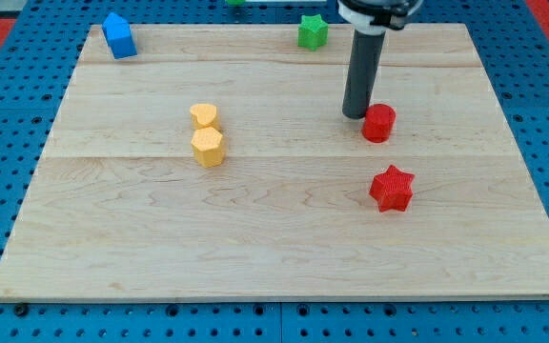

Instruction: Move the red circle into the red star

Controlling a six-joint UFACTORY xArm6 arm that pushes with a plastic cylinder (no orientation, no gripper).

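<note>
The red circle (379,123) is a short red cylinder on the wooden board, right of centre. The red star (392,188) lies below it, toward the view's bottom, with a gap of bare wood between them. My tip (355,115) rests on the board just left of the red circle, touching or nearly touching its left side. The dark rod rises from there to the view's top edge.
A yellow heart (204,115) and a yellow hexagon (208,147) sit together left of centre. A blue block (119,35) stands at the top left corner. A green star (313,31) sits near the top edge. The board (274,248) lies on a blue pegboard.
</note>
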